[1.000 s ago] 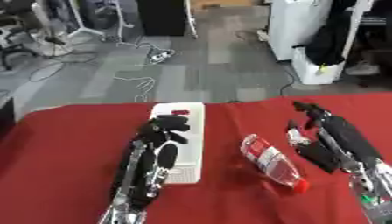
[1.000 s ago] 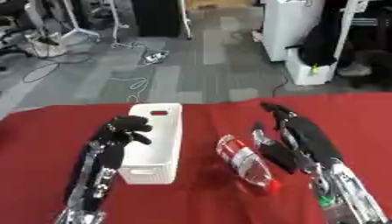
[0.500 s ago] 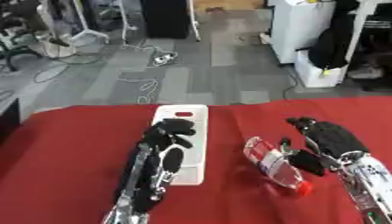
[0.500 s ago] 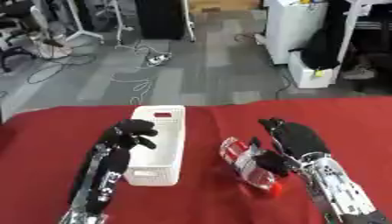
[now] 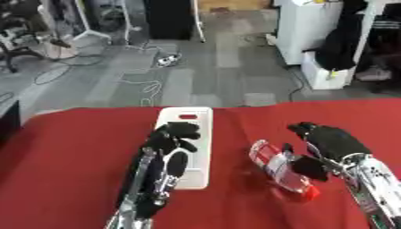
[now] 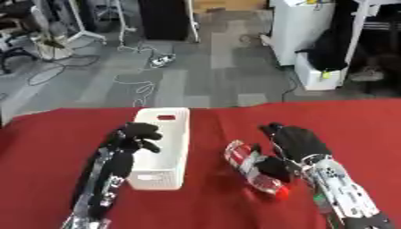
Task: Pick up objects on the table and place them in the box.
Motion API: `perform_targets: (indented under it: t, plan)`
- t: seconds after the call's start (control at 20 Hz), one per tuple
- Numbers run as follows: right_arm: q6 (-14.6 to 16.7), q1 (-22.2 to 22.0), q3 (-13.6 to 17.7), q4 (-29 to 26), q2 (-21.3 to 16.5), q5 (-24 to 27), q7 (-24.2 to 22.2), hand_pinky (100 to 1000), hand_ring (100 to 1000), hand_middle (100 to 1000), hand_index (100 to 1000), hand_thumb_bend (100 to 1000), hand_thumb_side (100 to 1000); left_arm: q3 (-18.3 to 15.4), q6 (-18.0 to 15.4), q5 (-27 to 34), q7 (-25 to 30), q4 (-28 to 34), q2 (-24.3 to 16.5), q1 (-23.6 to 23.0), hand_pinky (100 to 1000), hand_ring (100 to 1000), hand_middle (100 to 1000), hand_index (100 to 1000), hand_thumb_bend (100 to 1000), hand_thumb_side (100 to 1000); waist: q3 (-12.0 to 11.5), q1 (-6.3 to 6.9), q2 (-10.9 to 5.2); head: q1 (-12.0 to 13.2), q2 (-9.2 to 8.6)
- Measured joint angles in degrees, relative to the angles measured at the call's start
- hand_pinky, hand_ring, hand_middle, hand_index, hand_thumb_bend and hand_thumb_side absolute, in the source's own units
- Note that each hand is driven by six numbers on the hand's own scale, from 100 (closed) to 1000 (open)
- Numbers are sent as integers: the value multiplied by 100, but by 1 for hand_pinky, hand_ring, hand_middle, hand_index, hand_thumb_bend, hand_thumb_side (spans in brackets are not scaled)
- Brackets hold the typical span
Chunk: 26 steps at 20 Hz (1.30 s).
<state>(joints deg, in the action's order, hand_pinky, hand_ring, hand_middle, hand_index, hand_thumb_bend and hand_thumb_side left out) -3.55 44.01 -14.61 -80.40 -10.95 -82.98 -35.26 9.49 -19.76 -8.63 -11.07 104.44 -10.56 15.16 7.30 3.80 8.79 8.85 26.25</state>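
A clear plastic bottle [image 5: 275,169] with a red cap [image 5: 310,193] lies on the red table, cap toward me. My right hand [image 5: 332,142] sits just right of it. Its fingers [image 6: 275,130] reach forward past the bottle's far end and are only slightly bent. Its thumb [image 6: 273,167] hovers just above the bottle. The white slotted box [image 5: 194,123] stands left of the bottle and I see nothing inside it. My left hand [image 5: 169,138] hovers over the box's left wall, its fingers [image 6: 145,133] curled and holding nothing.
The red cloth covers the whole table [image 5: 70,147]. Its far edge runs just behind the box. Beyond it lies grey floor with cables [image 5: 149,85], and a white cabinet [image 5: 301,27] stands at the back right.
My right hand has moved down beside the bottle, and its thumb now hovers just above it. The left hand stays over the box. The camera has shifted a little.
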Motion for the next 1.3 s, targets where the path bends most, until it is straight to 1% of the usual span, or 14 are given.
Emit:
perform_targets:
  t: [0.15,0.25,0.5,0.85,1.05,1.1,1.15,1.2,1.3]
  plan:
    - [107,0,-26,0,43,-150,-37,576,743,951,1000,100,1000,0,-3,0,15,-8,0,0,540,687,673,750,375,856,0,-2,0,55,-14]
    - [181,-1,-33,0,48,-187,-74,588,752,956,1000,100,1000,0,-5,0,20,-13,0,0,540,687,673,750,374,857,-1,-6,0,83,-15]
    - [255,-94,-26,-14,173,-178,-45,588,748,950,1000,100,1000,0,-12,0,29,-28,0,0,542,688,674,751,373,860,-3,-16,0,127,-16]
    - [176,-300,36,-108,348,-190,118,579,739,937,1000,100,1000,1,-2,0,40,-28,1,0,543,689,674,751,372,862,-22,-15,29,153,-21]
    - [159,-331,40,-109,351,-297,147,551,712,901,1000,100,1000,1,5,0,51,-28,1,0,544,689,674,752,372,864,-34,-14,37,155,-21]
    - [159,-348,41,-109,357,-327,147,519,681,871,1000,100,1000,1,7,0,54,-28,1,0,544,689,674,752,372,864,-34,-13,42,155,-21]
    - [160,-360,41,-109,371,-350,145,515,676,865,1000,100,1000,1,7,0,55,-28,1,0,544,689,674,752,372,864,-35,-10,51,155,-22]
    - [160,-360,42,-110,390,-372,144,475,634,815,1000,100,1000,1,7,0,55,-28,1,1,545,689,674,752,373,863,-37,-4,64,155,-22]
    - [159,-361,42,-113,396,-411,144,423,569,745,1000,100,1000,2,8,0,57,-28,1,1,545,689,670,749,375,862,-46,2,68,152,-22]
